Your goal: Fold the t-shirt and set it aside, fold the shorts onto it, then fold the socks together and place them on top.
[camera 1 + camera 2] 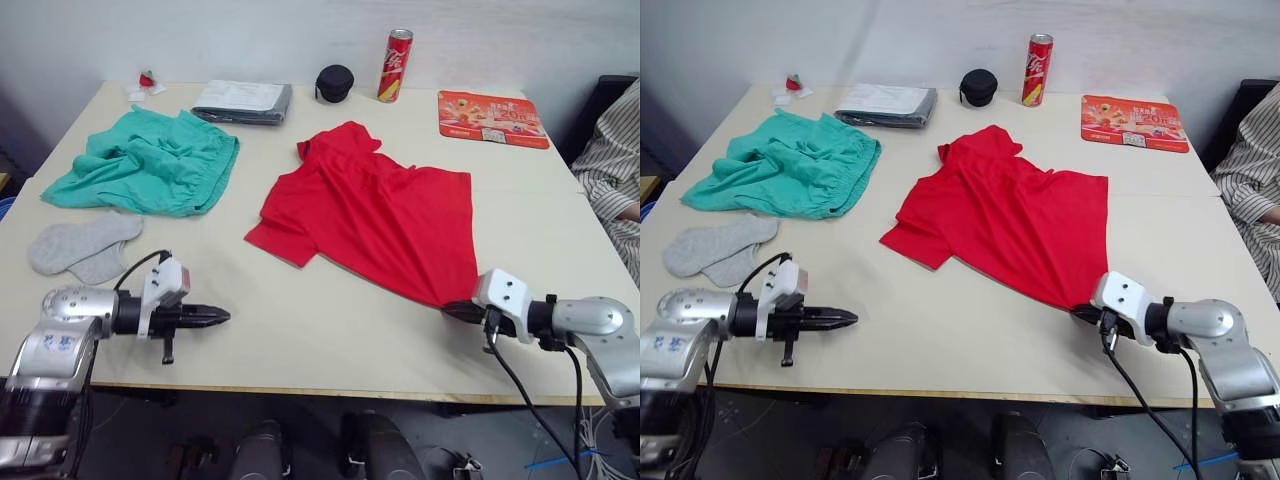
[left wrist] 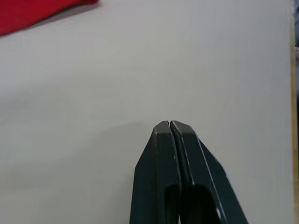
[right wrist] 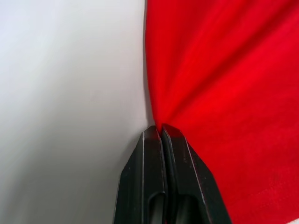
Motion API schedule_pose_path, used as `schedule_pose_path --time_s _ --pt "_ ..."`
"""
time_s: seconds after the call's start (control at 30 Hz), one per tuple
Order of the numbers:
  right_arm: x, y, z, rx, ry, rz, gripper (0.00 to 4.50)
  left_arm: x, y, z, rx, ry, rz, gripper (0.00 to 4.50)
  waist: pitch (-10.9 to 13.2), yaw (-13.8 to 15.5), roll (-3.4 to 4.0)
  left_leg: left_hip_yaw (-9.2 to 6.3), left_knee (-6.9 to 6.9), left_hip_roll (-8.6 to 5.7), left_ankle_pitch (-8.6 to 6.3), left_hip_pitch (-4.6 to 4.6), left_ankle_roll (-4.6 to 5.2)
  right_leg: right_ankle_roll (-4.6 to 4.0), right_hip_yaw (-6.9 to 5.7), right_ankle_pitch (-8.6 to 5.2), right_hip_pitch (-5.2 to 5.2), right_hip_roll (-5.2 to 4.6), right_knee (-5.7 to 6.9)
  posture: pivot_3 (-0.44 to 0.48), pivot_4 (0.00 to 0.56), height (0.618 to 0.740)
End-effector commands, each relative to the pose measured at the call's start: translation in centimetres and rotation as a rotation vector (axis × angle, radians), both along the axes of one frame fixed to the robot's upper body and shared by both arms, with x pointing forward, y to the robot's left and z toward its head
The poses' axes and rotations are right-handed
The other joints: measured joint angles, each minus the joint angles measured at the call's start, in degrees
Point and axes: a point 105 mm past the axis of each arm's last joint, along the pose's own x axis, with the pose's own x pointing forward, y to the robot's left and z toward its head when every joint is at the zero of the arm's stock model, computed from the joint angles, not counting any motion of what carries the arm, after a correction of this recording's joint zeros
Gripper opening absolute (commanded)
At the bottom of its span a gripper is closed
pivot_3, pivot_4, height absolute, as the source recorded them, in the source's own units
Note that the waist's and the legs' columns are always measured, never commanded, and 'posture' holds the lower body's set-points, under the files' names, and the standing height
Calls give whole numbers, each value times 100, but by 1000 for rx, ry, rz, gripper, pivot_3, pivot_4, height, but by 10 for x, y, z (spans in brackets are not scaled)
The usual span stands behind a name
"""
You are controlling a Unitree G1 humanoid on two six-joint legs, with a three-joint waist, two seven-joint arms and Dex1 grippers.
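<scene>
My left gripper, fingers pressed together and empty, hovers over bare beige table left of the bright red cotton t-shirt. The t-shirt lies spread mid-table. My right gripper is clamped on its near right hem corner.

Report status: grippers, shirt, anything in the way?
Right gripper shut on the t-shirt hem corner. Left gripper shut, empty, over bare table. Shirt spread, unfolded. Shorts and socks lie apart, nothing blocking.
</scene>
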Motion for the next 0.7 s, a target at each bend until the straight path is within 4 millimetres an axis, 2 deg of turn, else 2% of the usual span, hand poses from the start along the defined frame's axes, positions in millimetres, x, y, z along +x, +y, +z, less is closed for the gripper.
schedule_pose_path --time_s 0.03,0.13,0.27,0.43,0.63,0.7 --pt "-7 -6 2 -9 -12 2 0 11 2 17 21 -192 65 195 0 49 0 0 0 0 0 2 1 0 1 0 2 0 1 0 150 740" --pt "-7 -6 0 5 -25 -2 0 27 1 20 39 -279 80 842 0 71 0 1 0 1 -1 4 1 -1 0 1 2 2 1 0 150 740" --pt "-6 -4 0 28 -33 -9 0 61 -12 27 83 -388 45 2196 -1 82 -1 2 1 -1 -1 2 2 -1 -9 1 2 3 0 0 150 740" --pt "-3 -1 -1 38 -45 -14 0 99 -31 22 155 -401 -31 3752 -2 73 -3 10 5 -3 -1 0 4 1 -11 3 2 9 0 0 150 740" --pt "0 1 1 63 -60 -32 0 136 -46 19 234 -411 -22 3752 -1 67 -6 19 12 2 4 -4 1 2 -11 3 -6 22 2 0 150 740" --pt "-1 2 1 72 -64 -42 0 141 -51 13 268 -366 -37 3752 0 75 -9 18 18 1 5 -7 4 4 -13 4 -6 21 2 0 150 740"
